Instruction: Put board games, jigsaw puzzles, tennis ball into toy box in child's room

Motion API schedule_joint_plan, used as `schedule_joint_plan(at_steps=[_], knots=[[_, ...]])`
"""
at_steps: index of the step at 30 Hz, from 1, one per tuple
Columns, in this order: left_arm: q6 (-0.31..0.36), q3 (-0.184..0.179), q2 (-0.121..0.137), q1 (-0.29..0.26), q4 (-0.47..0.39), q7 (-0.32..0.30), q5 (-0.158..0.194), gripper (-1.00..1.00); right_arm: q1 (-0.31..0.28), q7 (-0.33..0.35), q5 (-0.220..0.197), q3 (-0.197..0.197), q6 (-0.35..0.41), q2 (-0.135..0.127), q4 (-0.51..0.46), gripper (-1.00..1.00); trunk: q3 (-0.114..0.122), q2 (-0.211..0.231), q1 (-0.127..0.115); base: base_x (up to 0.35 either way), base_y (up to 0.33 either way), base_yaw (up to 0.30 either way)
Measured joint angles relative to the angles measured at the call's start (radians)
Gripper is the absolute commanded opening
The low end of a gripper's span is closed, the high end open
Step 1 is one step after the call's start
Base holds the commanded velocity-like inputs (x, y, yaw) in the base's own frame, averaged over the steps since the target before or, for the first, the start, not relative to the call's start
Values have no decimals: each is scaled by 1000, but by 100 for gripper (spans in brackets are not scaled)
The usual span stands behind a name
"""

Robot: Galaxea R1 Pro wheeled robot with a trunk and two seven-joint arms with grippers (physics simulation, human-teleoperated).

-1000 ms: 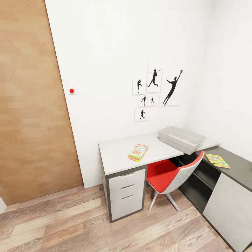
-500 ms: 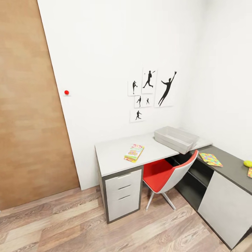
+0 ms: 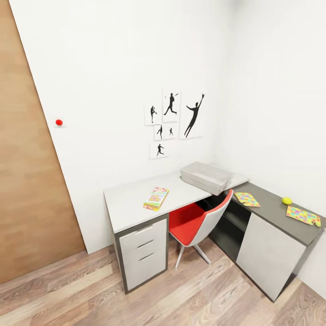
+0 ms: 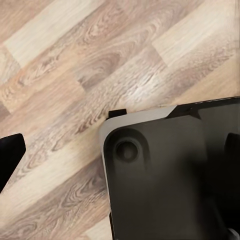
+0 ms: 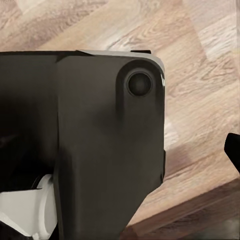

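A board game (image 3: 155, 198) with a yellow, green and red cover lies flat on the light grey wing of the corner table (image 3: 127, 206). The grey toy box (image 3: 206, 177) stands in the table's corner by the wall. On the dark wing lie one jigsaw puzzle (image 3: 247, 199), the tennis ball (image 3: 286, 200) and a second jigsaw puzzle (image 3: 303, 215). The bed is out of view. My left gripper's black fingertip (image 4: 9, 156) sits at the picture's edge over the wood floor, and my right gripper's fingertip (image 5: 233, 149) likewise, with nothing held between the fingers.
A red and white chair (image 3: 194, 224) is tucked under the table between the drawer unit (image 3: 141, 253) and the cabinet (image 3: 267, 256). A brown door (image 3: 27, 181) fills the left. Sports silhouette pictures (image 3: 174, 117) hang on the white wall. My dark base (image 4: 165, 175) is over plank floor.
The camera has swung right, so the table slid left in the picture. The tennis ball and the second jigsaw puzzle have come fully into view.
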Motion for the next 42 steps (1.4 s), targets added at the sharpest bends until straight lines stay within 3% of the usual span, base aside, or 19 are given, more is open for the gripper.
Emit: schedule_joint_plan(at_steps=[25,42], knots=[[3,-14,-4,0,6,-9,-7,100,0,0,0,0,-9,0,0,100,77,174,-96,0,0,-281],[3,-13,-3,0,7,-13,-7,100,0,0,2,1,-15,-3,0,100,84,174,-96,0,0,-281]])
